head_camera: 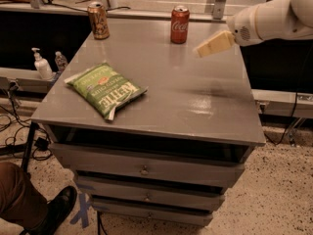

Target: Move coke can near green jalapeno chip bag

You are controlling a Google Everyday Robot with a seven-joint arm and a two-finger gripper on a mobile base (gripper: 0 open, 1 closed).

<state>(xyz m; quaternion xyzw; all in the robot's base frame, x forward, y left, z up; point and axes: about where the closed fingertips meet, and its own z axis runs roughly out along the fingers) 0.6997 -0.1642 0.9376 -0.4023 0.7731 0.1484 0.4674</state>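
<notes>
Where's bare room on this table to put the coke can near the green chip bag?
Widest bare stretch: right half of the table, between the chip bag and the right edge, under the gripper beside the coke can. Also free: the strip behind the bag, before the gold can. Nothing crowded.

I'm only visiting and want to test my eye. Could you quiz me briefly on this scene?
1. True or false: the claw is holding the coke can.
2. Where is the green jalapeno chip bag? A) lying flat toward the table's front edge B) leaning on the coke can C) inside a drawer
3. How many cans stand on the table?
Key: 1 false, the claw hovers apart from the can, on its right in the picture. 2 A. 3 two: the coke can and a gold-brown can.
</notes>
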